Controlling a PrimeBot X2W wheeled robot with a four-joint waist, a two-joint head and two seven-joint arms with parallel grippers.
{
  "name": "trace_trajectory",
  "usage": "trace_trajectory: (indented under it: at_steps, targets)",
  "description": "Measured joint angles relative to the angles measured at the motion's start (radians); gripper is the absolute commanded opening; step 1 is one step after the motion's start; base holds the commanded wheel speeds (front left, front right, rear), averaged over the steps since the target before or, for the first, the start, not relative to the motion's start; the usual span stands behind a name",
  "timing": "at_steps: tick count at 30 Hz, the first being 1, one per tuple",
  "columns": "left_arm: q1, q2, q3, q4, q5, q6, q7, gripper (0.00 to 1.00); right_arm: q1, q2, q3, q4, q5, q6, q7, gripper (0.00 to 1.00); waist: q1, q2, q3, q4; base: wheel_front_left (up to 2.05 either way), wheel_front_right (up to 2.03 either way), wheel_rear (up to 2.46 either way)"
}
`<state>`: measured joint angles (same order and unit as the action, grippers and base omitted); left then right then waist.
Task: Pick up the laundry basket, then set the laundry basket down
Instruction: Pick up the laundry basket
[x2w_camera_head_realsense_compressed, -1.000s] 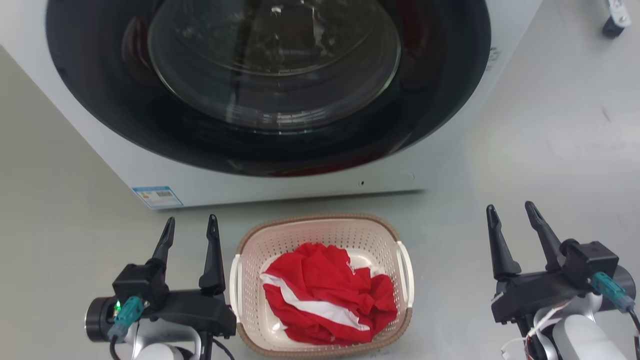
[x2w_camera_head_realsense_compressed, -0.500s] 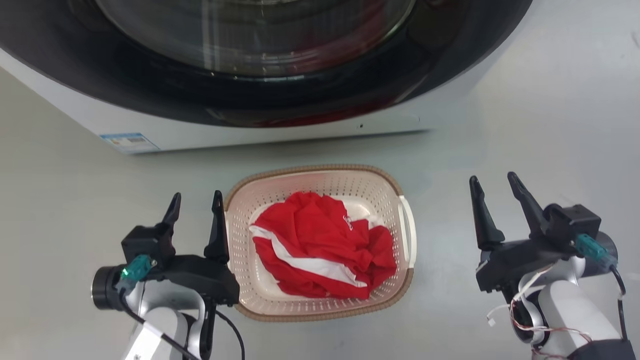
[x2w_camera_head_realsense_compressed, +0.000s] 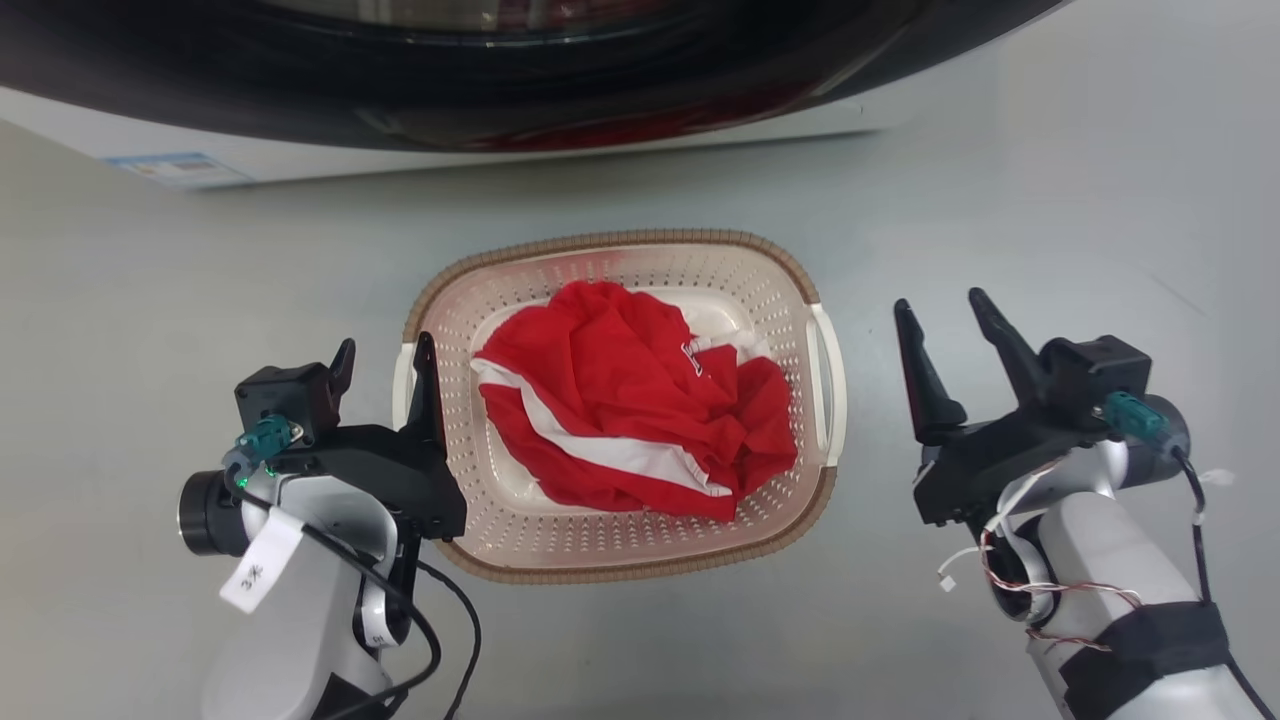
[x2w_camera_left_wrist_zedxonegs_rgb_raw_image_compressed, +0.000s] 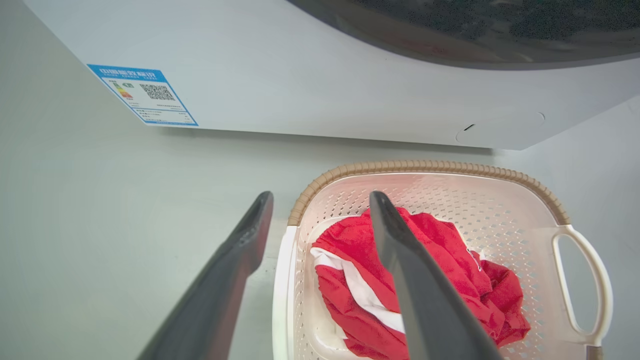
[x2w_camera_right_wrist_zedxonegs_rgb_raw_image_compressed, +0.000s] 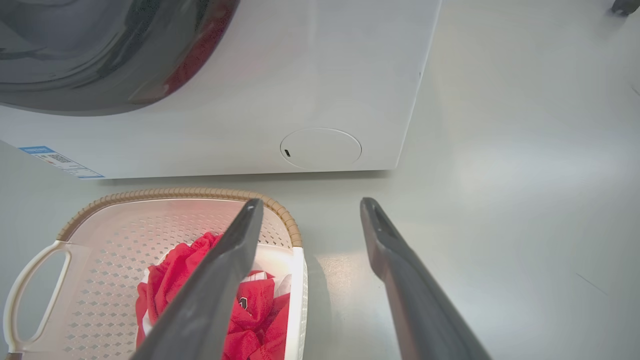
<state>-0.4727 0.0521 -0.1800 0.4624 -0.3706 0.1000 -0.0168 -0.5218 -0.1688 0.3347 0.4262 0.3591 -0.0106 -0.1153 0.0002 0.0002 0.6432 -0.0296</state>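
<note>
Down on the floor before the washing machine, the laundry basket sits with red clothing inside. Left pincer, spread wide, looks to straddle the left handle. Right pincer, equally wide, stands off. Best now, I'd say: bring it onto the right handle, close both evenly, lift level.

A blue-bordered sticker is sitting on the washing machine, bearing a QR code and coloured rating bars (print too small to read). A white tag is hanging from the left forearm, apparently reading "3米". The red garment is showing one small illegible mark.
</note>
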Motion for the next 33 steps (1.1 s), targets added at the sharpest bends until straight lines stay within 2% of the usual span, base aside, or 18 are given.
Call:
trace_trajectory:
  at_steps: [12, 33]
  targets:
    - [-0.081, 0.015, 0.014, 0.179, -0.016, -0.025, 0.043, 1.0, -0.075, 0.051, 0.046, 0.127, -0.009, 0.029, 0.0, 1.0, -0.0001, 0.0, 0.107, -0.011, 0.0, 0.0, 0.0]
    - [-0.273, 0.035, 0.006, 0.395, -0.026, -0.093, 0.077, 1.0, -0.219, 0.074, 0.078, 0.297, -0.022, 0.056, -0.009, 1.0, -0.0002, 0.0, 0.25, -0.01, 0.0, 0.0, 0.0]
